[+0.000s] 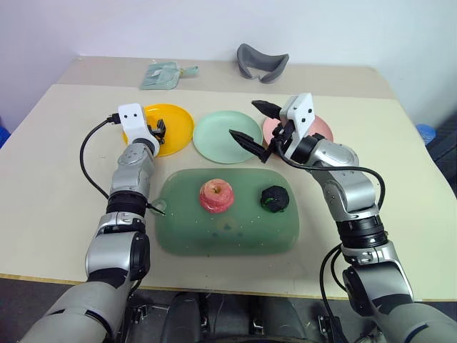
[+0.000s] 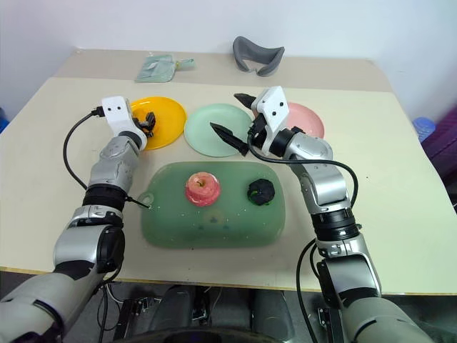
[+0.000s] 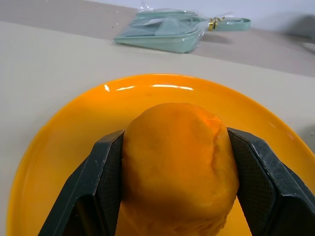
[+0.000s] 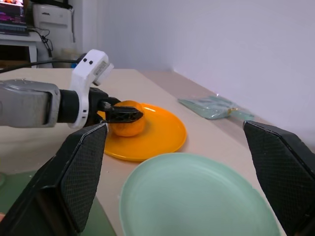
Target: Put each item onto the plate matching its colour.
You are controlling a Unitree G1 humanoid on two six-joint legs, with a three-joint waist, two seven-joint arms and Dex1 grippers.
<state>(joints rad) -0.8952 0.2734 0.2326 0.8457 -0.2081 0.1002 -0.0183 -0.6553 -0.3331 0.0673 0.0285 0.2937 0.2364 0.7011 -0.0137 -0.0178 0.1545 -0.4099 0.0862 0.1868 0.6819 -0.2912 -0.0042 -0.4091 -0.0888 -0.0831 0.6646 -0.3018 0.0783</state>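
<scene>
My left gripper (image 1: 158,131) is shut on the lumpy orange-yellow toy food (image 3: 179,167), holding it over the orange-yellow plate (image 1: 178,121). I cannot tell whether the food rests on the plate. Farther right, my right gripper (image 1: 242,118) stands open and empty, raised over the gap between the mint green plate (image 1: 214,139) and the pink plate (image 1: 323,128); both plates are bare. The pink-red apple (image 1: 216,195) and the dark green-black ball (image 1: 274,198) lie side by side in the translucent green tray (image 1: 186,236).
A grey curved object (image 1: 261,63) and a pale green pouch (image 1: 163,74) lie at the far side of the table. The tray sits near the table's front edge, between my two arms. A black cable (image 1: 89,161) loops beside my left arm.
</scene>
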